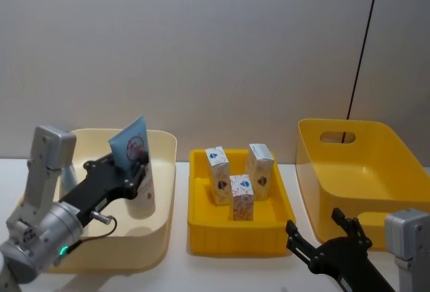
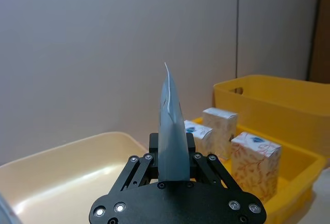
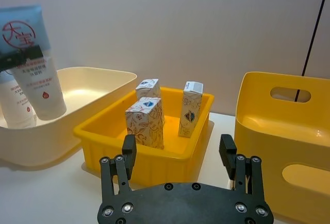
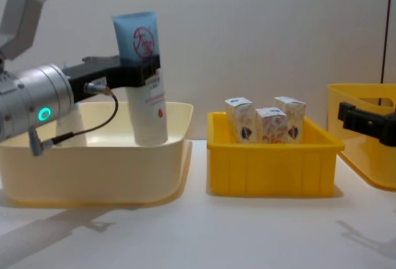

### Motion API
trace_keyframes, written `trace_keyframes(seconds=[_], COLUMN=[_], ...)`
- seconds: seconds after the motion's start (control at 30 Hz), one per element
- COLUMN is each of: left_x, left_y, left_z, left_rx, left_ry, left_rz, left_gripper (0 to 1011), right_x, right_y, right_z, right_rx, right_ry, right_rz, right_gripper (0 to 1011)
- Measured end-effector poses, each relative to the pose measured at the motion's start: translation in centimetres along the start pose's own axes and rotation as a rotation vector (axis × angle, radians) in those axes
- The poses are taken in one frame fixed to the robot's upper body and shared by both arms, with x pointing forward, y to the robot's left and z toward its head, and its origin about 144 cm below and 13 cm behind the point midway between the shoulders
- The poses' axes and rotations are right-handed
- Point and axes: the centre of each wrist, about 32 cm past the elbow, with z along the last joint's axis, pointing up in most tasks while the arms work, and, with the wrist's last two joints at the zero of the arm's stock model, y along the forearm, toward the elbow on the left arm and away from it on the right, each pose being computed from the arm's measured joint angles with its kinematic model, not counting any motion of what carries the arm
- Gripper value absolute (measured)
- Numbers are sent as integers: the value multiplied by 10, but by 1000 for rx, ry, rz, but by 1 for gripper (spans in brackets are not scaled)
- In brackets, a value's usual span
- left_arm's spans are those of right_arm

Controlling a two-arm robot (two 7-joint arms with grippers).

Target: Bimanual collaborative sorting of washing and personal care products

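L gripper point(image 4: 137, 73) clamped on tube point(image 4: 148, 114) at upper body, over cream bin point(image 4: 93, 170). Tube approx upright, long axis vertical: flat blue crimp up, white end down, below bin rim. Red circle logo w/ Chinese chars; red print under it unreadable. 3 cartons point(image 4: 257, 125) w/ blue-red emblem stand in mid yellow bin point(image 4: 272, 170). R gripper point(image 3: 178, 149) low at front right by big yellow bin point(image 3: 278, 126), fingers apart, holding nothing.

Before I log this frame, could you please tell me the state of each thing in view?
Pale-blue tube: upright, cap down, lower end inside the cream bin.
Left gripper: shut on the tube.
Right gripper: open, holding nothing.
Three white cartons: upright in the small yellow bin.
Large yellow bin: upright, right of the cartons' bin.
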Motion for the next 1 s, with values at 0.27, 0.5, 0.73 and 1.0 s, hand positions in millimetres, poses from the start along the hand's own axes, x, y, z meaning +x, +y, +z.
trace_keyframes(seconds=[0.27, 0.5, 0.73, 1.0], left_x=[4, 2, -4, -14], left_y=[-2, -6, -12, -23], left_z=[12, 18, 21, 20], left_rx=[-82, -127, -152, -150], left_ry=[17, 47, 86, 147], left_rz=[-108, -202, -302, -424], left_gripper=[258, 257, 257, 257], right_x=[0, 0, 0, 0], right_y=[0, 0, 0, 0], right_z=[0, 0, 0, 0], right_rx=[0, 0, 0, 0], right_ry=[0, 0, 0, 0], right_rz=[0, 0, 0, 0], right_gripper=[1001, 1001, 1001, 1001])
